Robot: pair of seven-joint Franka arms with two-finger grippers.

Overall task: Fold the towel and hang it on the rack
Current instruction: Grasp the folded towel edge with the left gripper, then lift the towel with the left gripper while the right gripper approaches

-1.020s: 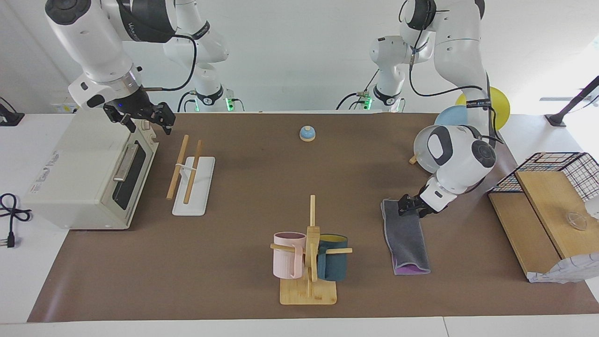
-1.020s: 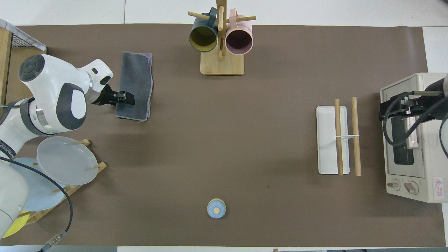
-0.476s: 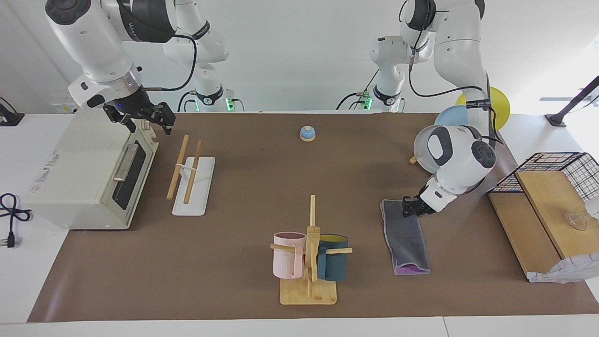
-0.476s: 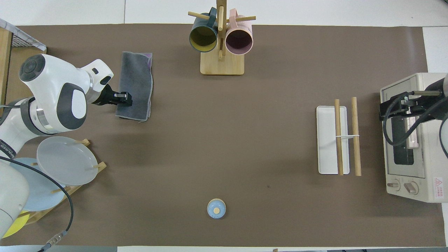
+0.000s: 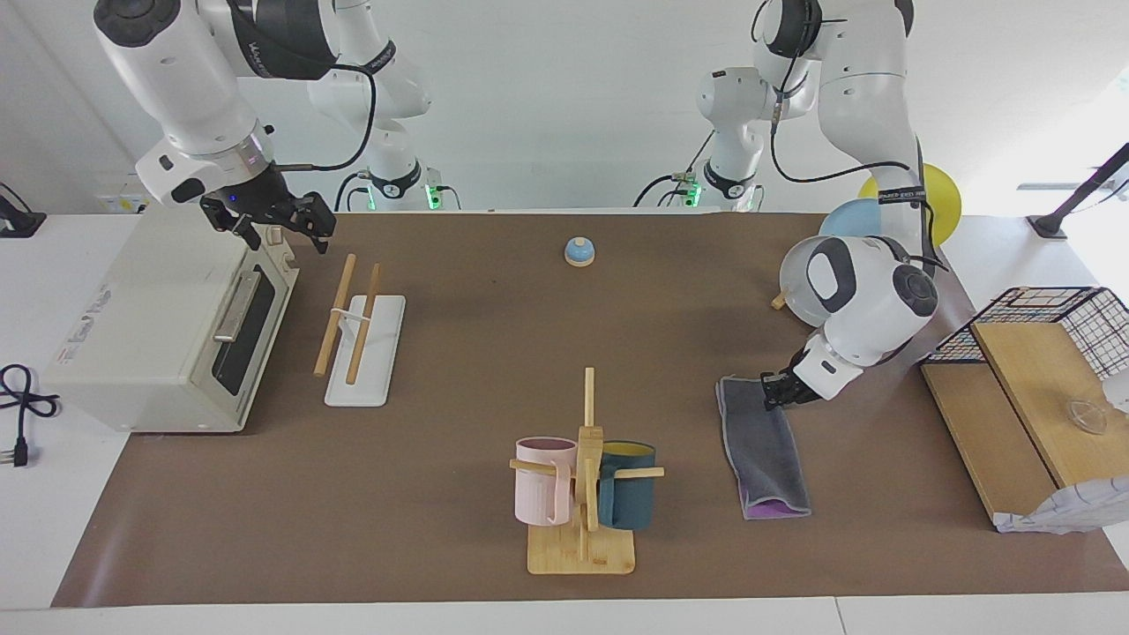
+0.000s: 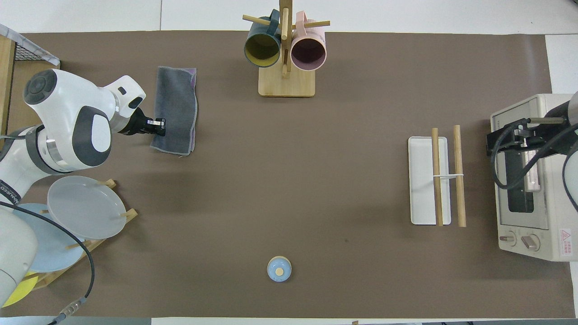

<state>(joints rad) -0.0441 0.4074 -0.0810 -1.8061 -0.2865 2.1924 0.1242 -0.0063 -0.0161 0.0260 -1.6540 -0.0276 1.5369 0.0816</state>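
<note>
The towel (image 5: 764, 445) lies folded on the brown mat, dark grey face up, with a purple strip at the end farthest from the robots; it also shows in the overhead view (image 6: 176, 108). My left gripper (image 5: 775, 390) is low at the towel's corner nearest the robots, on the edge toward the left arm's end (image 6: 158, 127). The rack (image 5: 351, 317), two wooden rods on a white base, stands beside the toaster oven (image 6: 446, 177). My right gripper (image 5: 284, 235) hangs open and empty over the oven's corner by the rack (image 6: 491, 143).
A toaster oven (image 5: 159, 331) stands at the right arm's end. A mug tree (image 5: 584, 481) with pink and blue cups stands beside the towel. A blue bell (image 5: 579, 252) sits near the robots. A plate stand (image 6: 76, 212) and a wooden shelf with a wire basket (image 5: 1028, 388) are at the left arm's end.
My left gripper has closed at the towel's near corner. The towel stays flat. My right gripper has shifted slightly.
</note>
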